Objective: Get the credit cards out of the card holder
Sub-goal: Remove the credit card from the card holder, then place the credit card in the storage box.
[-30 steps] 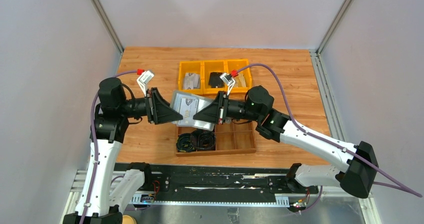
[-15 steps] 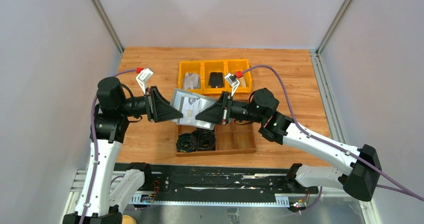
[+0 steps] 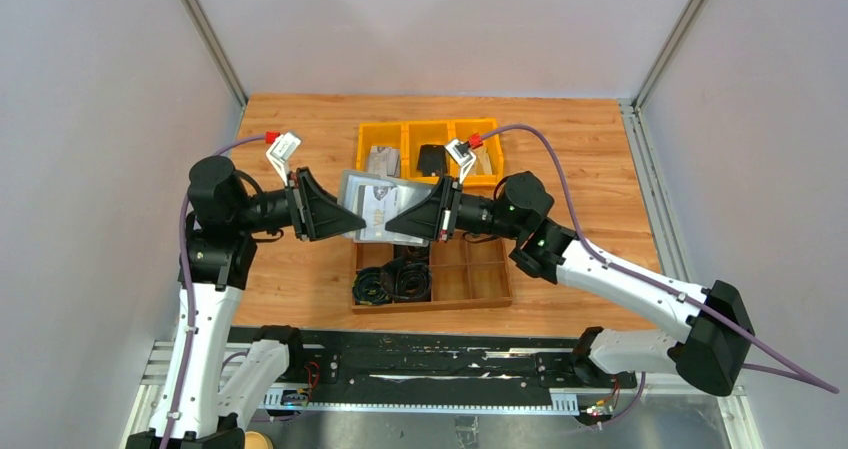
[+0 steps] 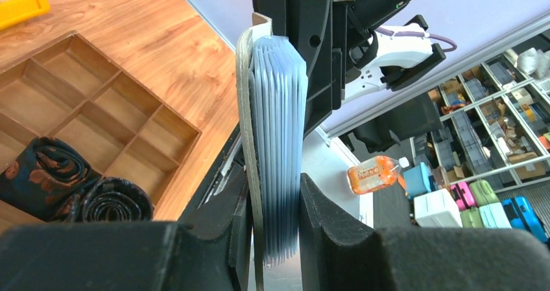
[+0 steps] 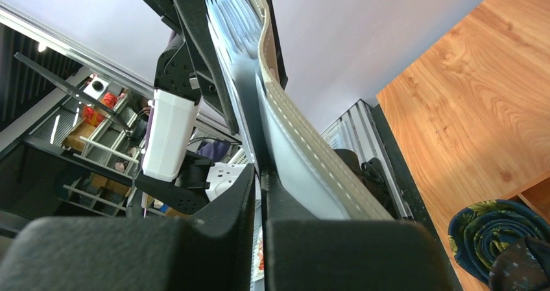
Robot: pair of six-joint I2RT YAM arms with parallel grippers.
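The grey card holder (image 3: 352, 191) hangs open in the air over the wooden tray, held between both arms. A white printed credit card (image 3: 378, 209) lies on its upper face. My left gripper (image 3: 348, 221) is shut on the holder's left end. In the left wrist view, that gripper (image 4: 275, 232) clamps the grey cover (image 4: 245, 109) and its stack of pale sleeves (image 4: 279, 109). My right gripper (image 3: 393, 225) meets the card from the right. In the right wrist view, the right gripper (image 5: 261, 207) is shut to a thin slit on a pale card edge. The stitched flap (image 5: 305, 148) passes outside its finger.
A wooden compartment tray (image 3: 470, 279) sits below the holder, with dark coiled rolls (image 3: 390, 284) in its left cells. Behind stand three yellow bins (image 3: 432, 126) holding a black item (image 3: 432, 159) and small things. Grey walls enclose the table on three sides.
Both grippers have lifted the holder a little. The right arm has stayed about as close to the left gripper.
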